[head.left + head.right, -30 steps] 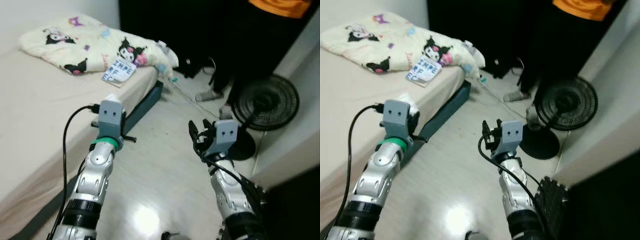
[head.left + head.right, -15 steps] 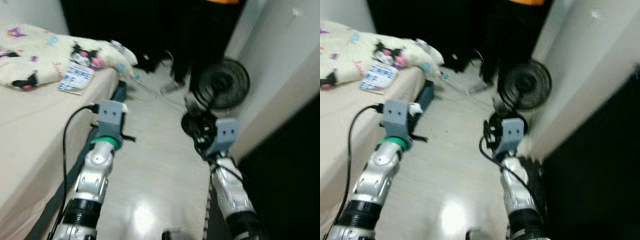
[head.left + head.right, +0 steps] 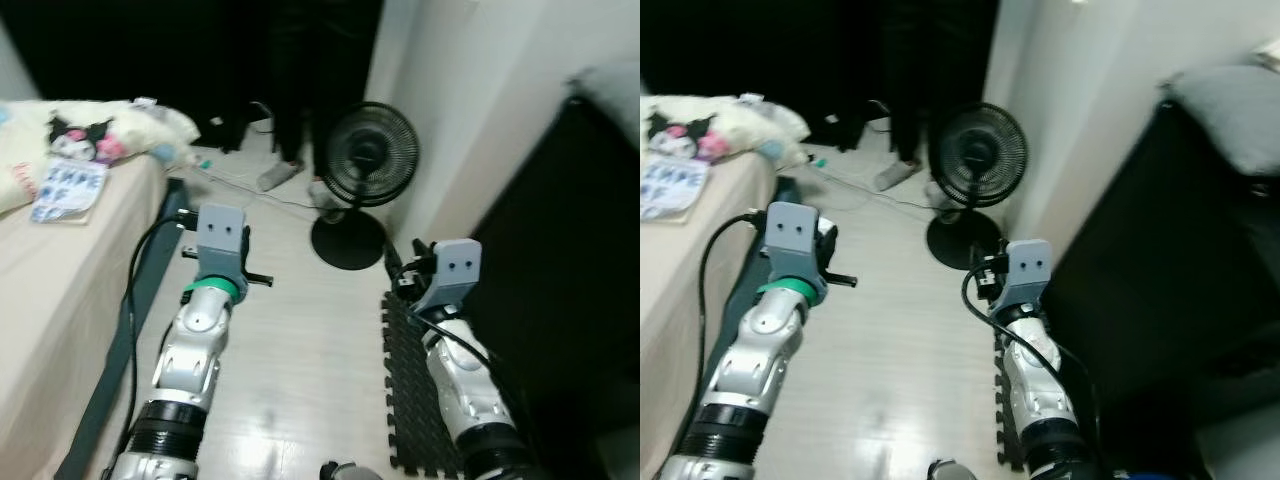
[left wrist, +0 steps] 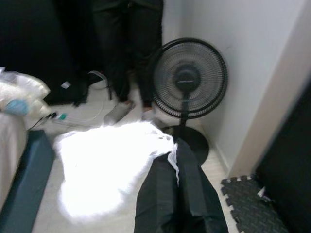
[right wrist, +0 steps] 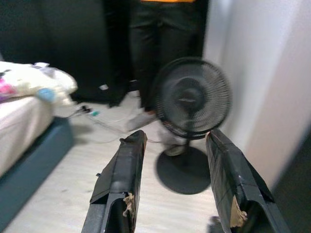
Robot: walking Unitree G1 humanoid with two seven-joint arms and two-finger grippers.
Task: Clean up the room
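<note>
Pale floorboards (image 3: 290, 350) run between the beige bed (image 3: 60, 290) and a black pedestal fan (image 3: 362, 165). Our left gripper (image 4: 177, 194) pinches a crumpled white tissue (image 4: 109, 172); right gripper (image 5: 177, 179) spread wide, unloaded. We advise holding firm pressure while seeking a bin.

Two silver arms with grey camera boxes and black fingers

The left arm (image 3: 190, 350) has rounded silver segments, a black ribbed collar low down, a green ring under its grey wrist box with two small dark dots, and a black cable looping along its side. The right arm (image 3: 455, 375) matches, with black cables bunched at the wrist. The right gripper (image 5: 177, 187) has two long matte-black fingers (image 5: 121, 179) with frayed tan patches near their bases.
</note>
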